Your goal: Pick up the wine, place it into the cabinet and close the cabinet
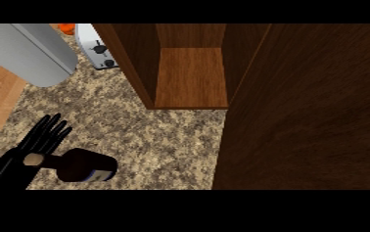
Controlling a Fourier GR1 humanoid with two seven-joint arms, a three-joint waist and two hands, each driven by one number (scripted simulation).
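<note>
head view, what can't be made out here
Wine bottle: label too small to read.
Left robot hand: whether it touches the bottle's neck is unclear where they overlap.
Right robot hand: out of view.
Orange object: cut off by the top edge.
Cabinet door: hides the counter behind it.

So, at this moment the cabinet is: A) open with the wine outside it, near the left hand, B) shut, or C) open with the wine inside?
A: the cabinet has its door swung open, and the wine is outside it, over the counter, beside the left hand.
</note>
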